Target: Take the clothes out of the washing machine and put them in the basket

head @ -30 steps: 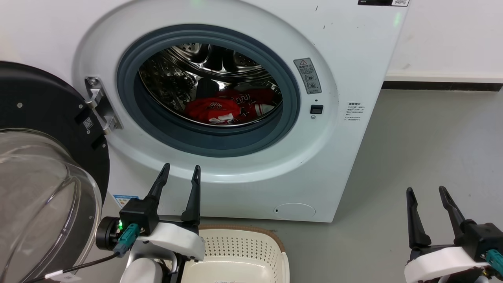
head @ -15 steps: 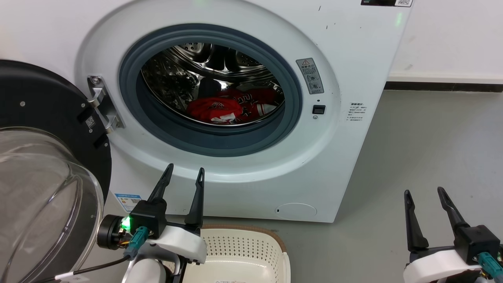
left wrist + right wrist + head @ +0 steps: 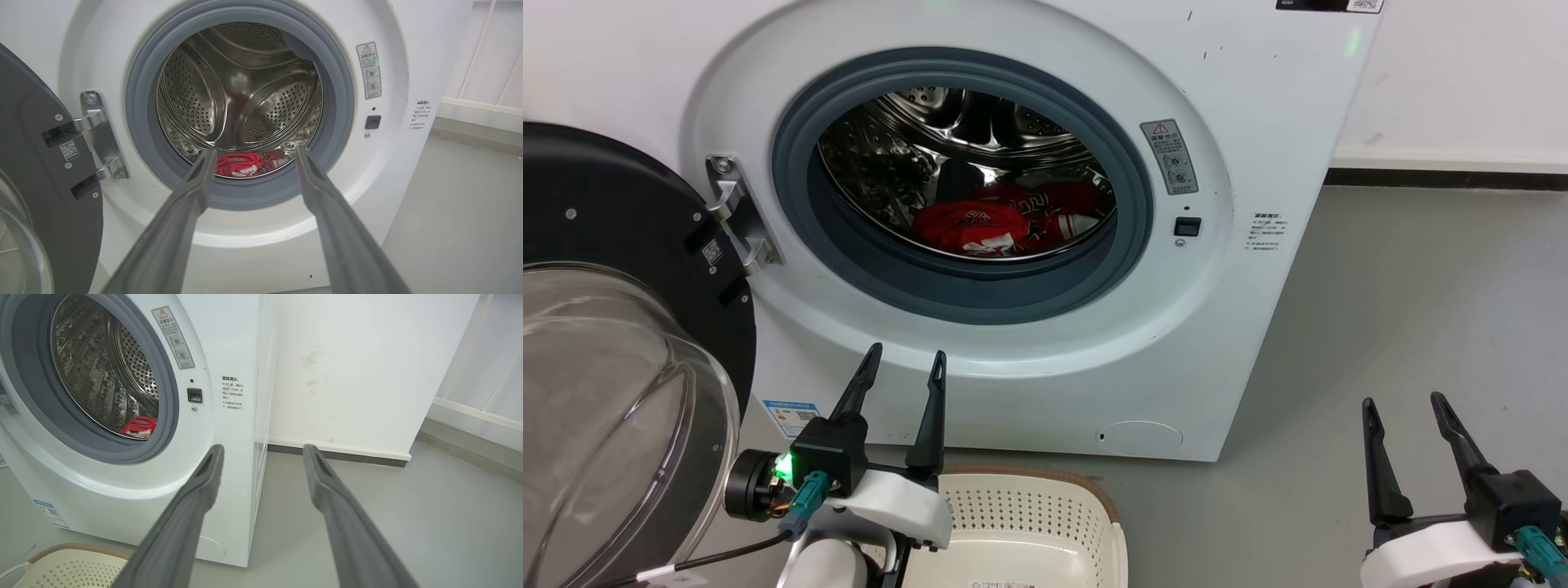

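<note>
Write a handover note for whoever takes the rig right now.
Left gripper: open, empty, low in front of the washing machine, aimed at the drum.
Right gripper: open, empty, above the floor right of the machine.
Clothes: red heap at the drum's bottom; door open.
Basket: on the floor before the machine, no clothes in its visible part.
Done: no garment out yet. Left: all clothes to basket.

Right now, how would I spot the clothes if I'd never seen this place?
Find the big white washing machine, its door swung open to the left. Look through the grey rubber ring into the shiny steel drum, down at the bottom. The clothes lie crumpled there, the only bright red thing inside, with white trim.
</note>
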`<state>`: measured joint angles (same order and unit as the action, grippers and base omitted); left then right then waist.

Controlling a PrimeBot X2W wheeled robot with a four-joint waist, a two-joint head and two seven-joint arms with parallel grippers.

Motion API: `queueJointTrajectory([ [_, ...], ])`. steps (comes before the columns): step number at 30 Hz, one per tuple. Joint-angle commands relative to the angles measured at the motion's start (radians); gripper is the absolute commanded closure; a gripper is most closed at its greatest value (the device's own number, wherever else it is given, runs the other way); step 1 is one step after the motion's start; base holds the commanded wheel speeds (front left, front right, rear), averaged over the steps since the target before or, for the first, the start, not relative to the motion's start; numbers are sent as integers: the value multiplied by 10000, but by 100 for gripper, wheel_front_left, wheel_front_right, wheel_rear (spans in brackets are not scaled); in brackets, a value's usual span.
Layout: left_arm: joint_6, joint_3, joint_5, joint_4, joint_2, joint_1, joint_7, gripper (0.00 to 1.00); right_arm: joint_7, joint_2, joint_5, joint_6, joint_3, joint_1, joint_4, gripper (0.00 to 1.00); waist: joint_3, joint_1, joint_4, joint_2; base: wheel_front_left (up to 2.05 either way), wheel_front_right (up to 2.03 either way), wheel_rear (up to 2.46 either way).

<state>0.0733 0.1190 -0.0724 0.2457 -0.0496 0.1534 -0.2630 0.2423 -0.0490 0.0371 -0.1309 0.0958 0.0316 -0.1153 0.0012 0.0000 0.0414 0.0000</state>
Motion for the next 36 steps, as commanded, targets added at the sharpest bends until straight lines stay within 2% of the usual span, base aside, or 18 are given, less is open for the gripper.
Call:
queueJointTrajectory([
  [1, -48, -21, -36, 6, -12, 112, -27, 0, 59, -22, -27, 3, 3, 25, -24, 0, 7, 0, 11, 0, 0, 0, 0],
  [15, -143, -106, -24, -17, -12, 317, -27, 0, 77, -22, -159, 3, -107, -224, 79, 0, 406, 0, 0, 0, 0, 0, 0],
  [20, -230, -177, -53, -120, -9, 711, -27, 0, 94, -22, -201, 3, -146, -521, 266, 0, 1088, 0, -71, 0, 0, 0, 0],
  [29, -471, -539, 161, -124, -36, 2217, -25, 0, 153, -21, -282, 3, -476, -1749, 800, 0, 3270, 0, -473, 0, 0, 0, 0],
  [36, -499, -786, 261, 288, -131, 3324, -25, 0, 190, -18, -389, 5, -695, -2466, 941, 0, 4459, 0, -721, 0, 0, 0, 0],
])
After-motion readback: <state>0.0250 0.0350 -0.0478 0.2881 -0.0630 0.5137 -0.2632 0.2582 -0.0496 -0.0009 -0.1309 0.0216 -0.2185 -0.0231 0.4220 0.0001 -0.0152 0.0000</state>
